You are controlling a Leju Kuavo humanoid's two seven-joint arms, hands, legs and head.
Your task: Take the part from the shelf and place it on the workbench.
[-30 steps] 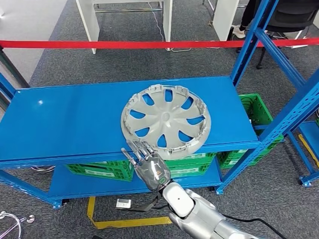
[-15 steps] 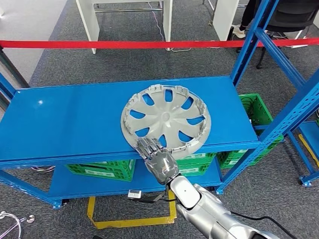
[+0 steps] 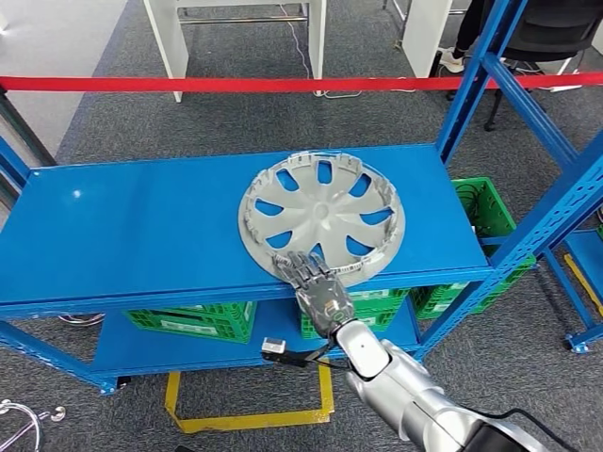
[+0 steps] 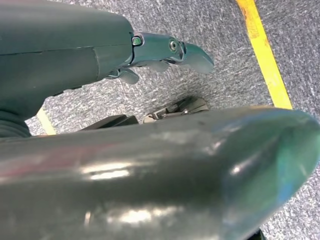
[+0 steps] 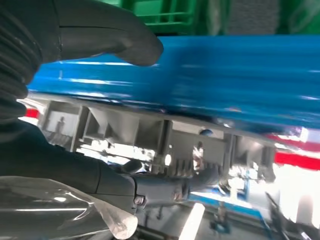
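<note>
The part is a silver-grey hubcap lying face down on the blue shelf, its near rim hanging over the shelf's front edge. My right hand reaches up from below, and its fingers lie stretched over that near rim. The right wrist view shows the ribbed underside of the hubcap between the dark fingers and the thumb, which sits by the blue shelf edge apart from them. My left hand hangs over grey carpet, fingers straight, holding nothing.
Green crates stand on the lower shelf board, another green crate at the right. Blue shelf uprights rise on the right. A red tape spans the back. Yellow floor lines mark the carpet below.
My right hand has risen and moved right from below the shelf edge onto the hubcap's near rim. The hubcap has shifted slightly right and back and turned a little.
</note>
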